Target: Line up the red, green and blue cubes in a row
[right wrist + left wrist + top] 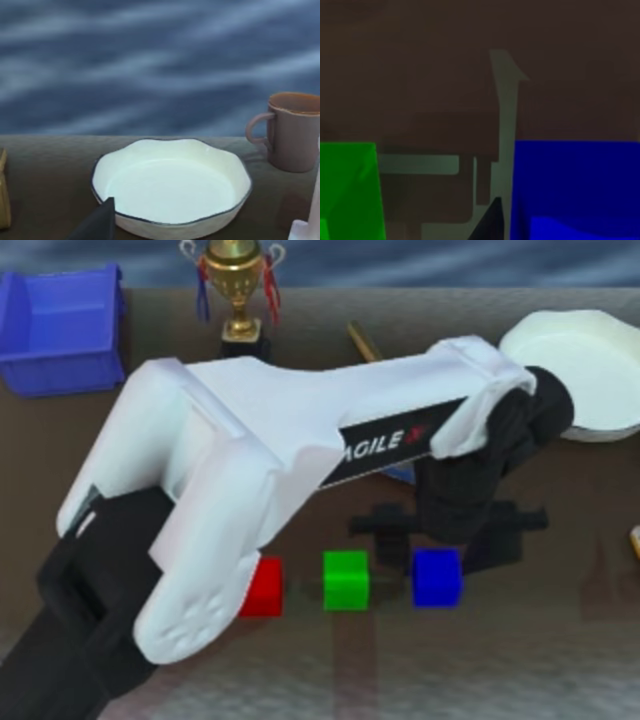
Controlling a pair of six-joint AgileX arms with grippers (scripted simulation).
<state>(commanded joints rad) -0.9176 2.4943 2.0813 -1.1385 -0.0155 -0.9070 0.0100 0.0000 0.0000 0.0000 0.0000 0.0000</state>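
1. Left gripper (455, 525) is hovering over the row, just above the blue cube (437, 577); finger spread is hidden, cannot tell.
2. Cubes are sitting in line: red cube (264, 587), green cube (346, 580), blue.
3. Right wrist view alone is showing a white dish (170, 185) and mug (292, 132).

Blue bin (60, 330) at back left, gold trophy (238, 285), white dish (170, 185) (mug (292, 132) beside)

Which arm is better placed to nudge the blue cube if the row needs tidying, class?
Probably the left. Its arm reaches across the table and its gripper hangs right above the blue cube, beside the green cube. The right arm is absent from the top view, facing the white dish.
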